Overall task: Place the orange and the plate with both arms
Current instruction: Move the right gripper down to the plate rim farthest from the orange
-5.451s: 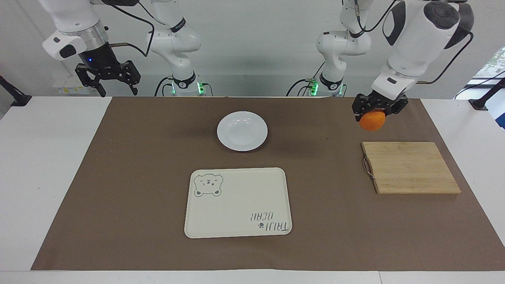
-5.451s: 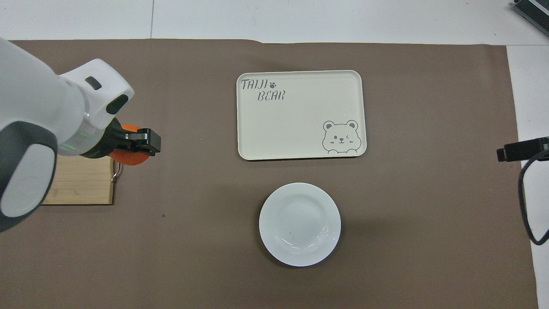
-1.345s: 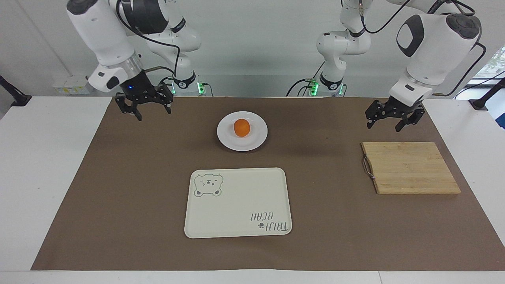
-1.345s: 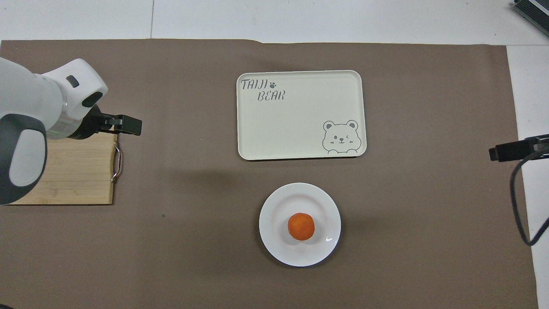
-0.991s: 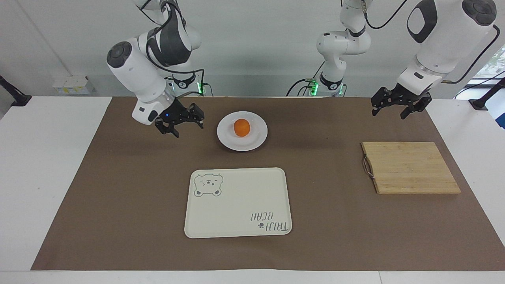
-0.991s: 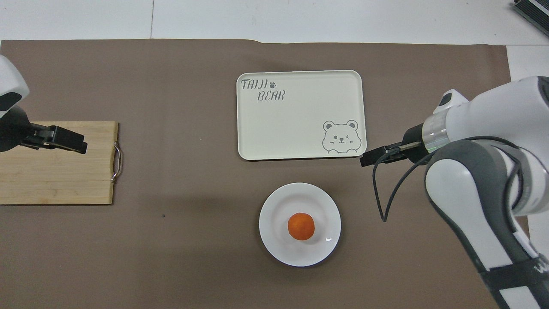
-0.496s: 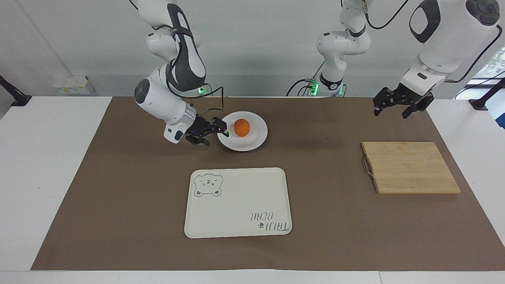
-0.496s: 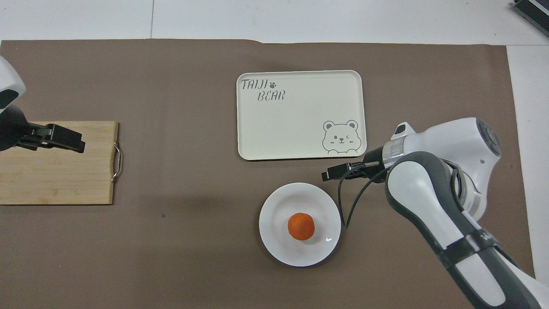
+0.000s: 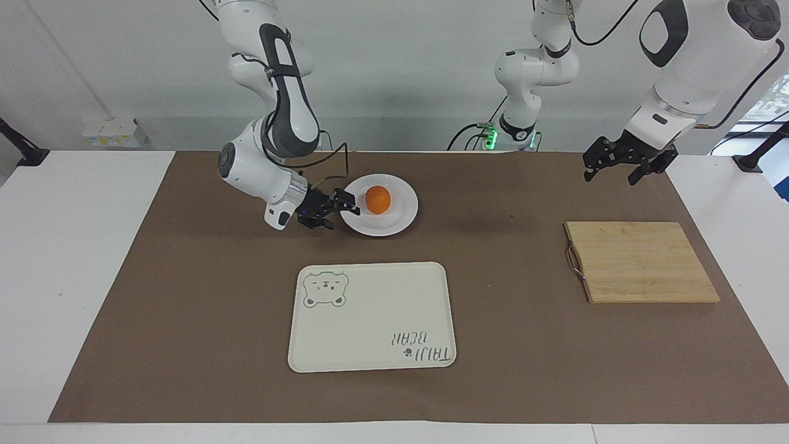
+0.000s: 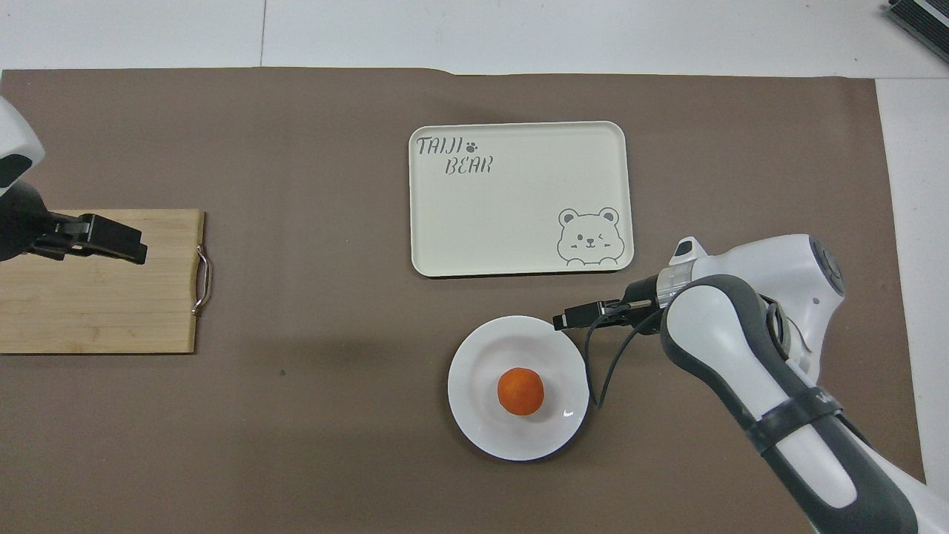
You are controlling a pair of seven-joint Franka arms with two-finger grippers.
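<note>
From overhead, you lose the board (image 10: 96,282) and left arm (image 10: 15,200) past the nine o'clock edge; right gripper (image 9: 345,208) contact with plate (image 9: 394,222) unclear.

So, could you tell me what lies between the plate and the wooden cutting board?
Nothing but bare brown mat between plate and cutting board, as both views show.

white jointed arms (image 9: 280,92) with dark bands, black cables, black fingers (image 9: 351,208).

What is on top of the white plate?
An orange sits in the middle of the plate. Nothing else is on it. The bit of plate right under the orange is covered, so it can't be seen.
</note>
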